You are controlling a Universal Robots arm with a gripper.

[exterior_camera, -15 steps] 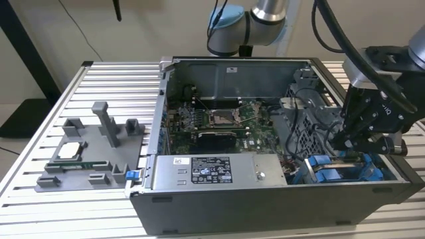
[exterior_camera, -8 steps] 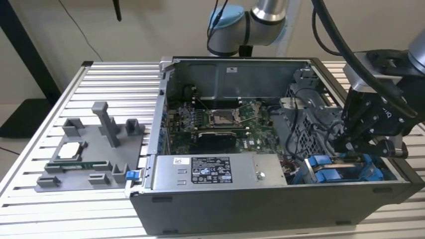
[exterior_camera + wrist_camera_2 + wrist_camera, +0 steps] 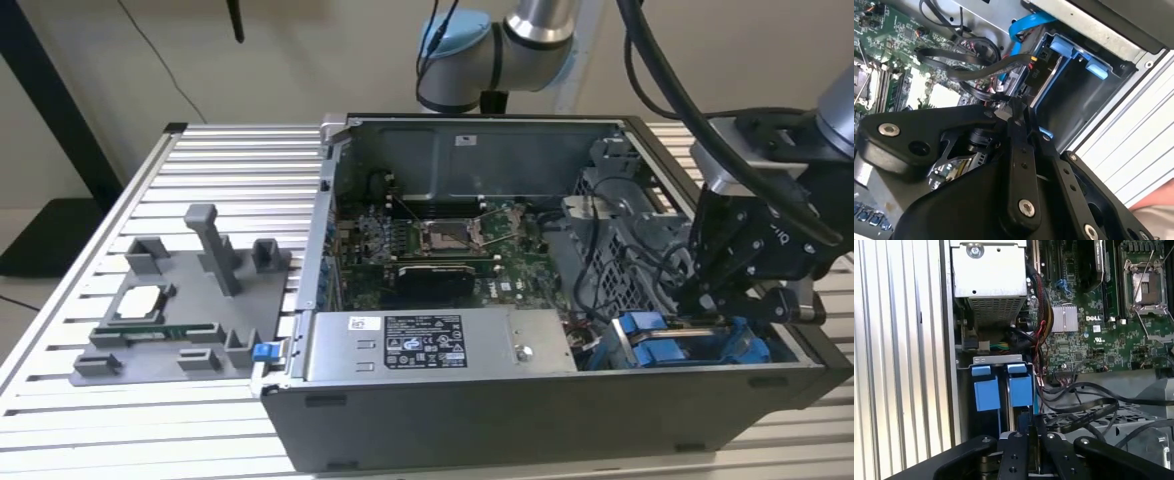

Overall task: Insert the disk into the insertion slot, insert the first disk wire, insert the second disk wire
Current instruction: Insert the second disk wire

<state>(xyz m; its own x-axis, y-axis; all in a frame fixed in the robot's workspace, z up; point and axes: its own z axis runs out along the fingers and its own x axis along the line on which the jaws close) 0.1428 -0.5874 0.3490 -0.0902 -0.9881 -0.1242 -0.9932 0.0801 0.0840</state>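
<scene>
The disk [image 3: 1020, 390] sits in the insertion slot [image 3: 999, 360], its blue carrier tabs showing at the case's corner on the exterior view's right [image 3: 667, 350]. One black disk wire [image 3: 989, 67] ends in a black connector [image 3: 1035, 67] at the disk's end. My gripper [image 3: 707, 305] reaches down into the case right at that spot. Its black fingers are closed together in both wire-side wrist views, gripper [image 3: 1019, 102] and gripper [image 3: 1032, 432]. A second black wire [image 3: 979, 87] loops into the fingertips, pinched there as far as I can see.
The grey power supply box [image 3: 441, 345] lines the case's front; the motherboard [image 3: 441, 240] lies behind it. A perforated metal cage [image 3: 989, 275] stands beside the slot. A blue flat cable [image 3: 1024, 25] curves above the disk. A grey parts fixture [image 3: 174, 310] rests on the slatted table [image 3: 80, 400].
</scene>
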